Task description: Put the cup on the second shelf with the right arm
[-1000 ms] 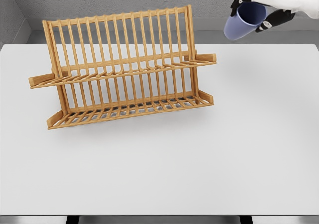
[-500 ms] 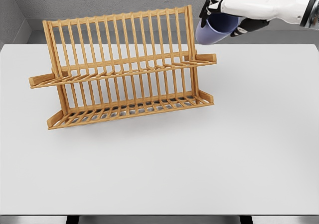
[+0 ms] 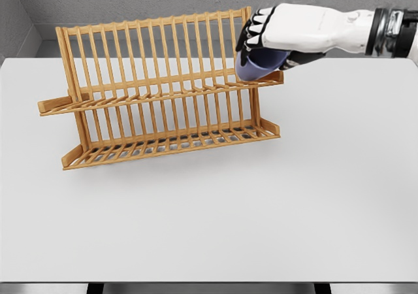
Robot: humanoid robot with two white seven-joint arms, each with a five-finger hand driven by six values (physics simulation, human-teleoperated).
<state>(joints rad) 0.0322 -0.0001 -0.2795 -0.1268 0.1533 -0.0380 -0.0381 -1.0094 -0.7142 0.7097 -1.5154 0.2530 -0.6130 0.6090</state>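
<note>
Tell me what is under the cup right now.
Beneath the blue cup, held in the right hand, lies the right end of the wooden rack's upper shelf. Whether its base touches the slats is hidden by the cup itself.

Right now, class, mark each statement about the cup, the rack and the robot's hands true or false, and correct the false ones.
1. The right hand grips the blue cup. True.
2. The cup stands on the white table. False: it is held at the right end of the wooden rack's upper shelf.
3. The rack has two shelves. True.
4. The left hand steadies the rack. False: no left hand is in view.
</note>
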